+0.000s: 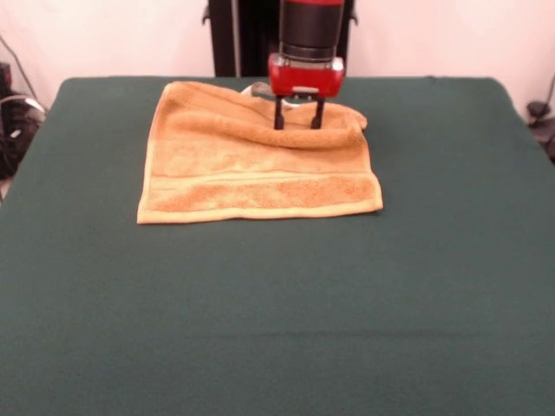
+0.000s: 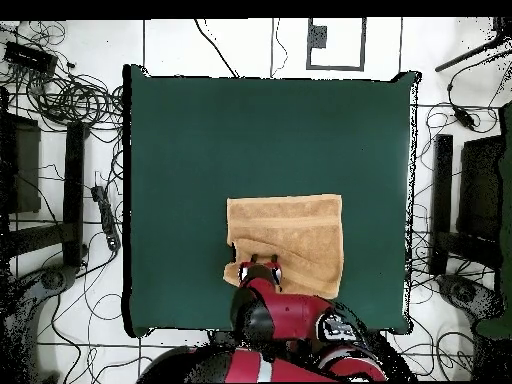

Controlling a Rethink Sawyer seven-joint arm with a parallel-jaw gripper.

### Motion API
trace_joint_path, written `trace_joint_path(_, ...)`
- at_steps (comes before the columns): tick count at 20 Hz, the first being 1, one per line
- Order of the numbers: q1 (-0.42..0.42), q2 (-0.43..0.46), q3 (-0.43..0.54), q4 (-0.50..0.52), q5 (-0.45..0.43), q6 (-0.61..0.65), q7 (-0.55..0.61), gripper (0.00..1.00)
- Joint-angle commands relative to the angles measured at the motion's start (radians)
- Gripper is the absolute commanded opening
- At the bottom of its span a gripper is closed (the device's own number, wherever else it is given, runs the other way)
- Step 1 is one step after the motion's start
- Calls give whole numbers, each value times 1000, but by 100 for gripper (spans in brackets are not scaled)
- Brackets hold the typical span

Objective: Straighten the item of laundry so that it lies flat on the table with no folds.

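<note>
Towel (image 1: 251, 169): golden-orange terry, looped nap, roughly square, pale hemmed edges, smooth woven band along edge nearest front camera. Lies on far half of table (image 1: 277, 303), toward robot side. Near part flat; far edge rumpled into thick rolled fold, bulging at one corner. Table: plain dark green felt-like cloth, rectangular. Gripper (image 1: 298, 120): red block, two thin black fingers (image 1: 279, 117) spread apart, tips down on rolled fold, nothing pinched. No legible writing
</note>
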Motion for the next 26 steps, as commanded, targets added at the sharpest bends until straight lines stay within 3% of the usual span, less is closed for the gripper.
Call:
trace_joint_path(1,-51,137,152,-81,94,164,183,100)
trace_joint_path(5,-87,160,179,-45,174,378,177,100)
trace_joint_path(9,-114,171,202,-22,241,675,132,100)
trace_joint_path(16,-91,204,163,-54,290,744,112,100)
trace_joint_path(26,-115,254,179,-92,326,940,89,100)
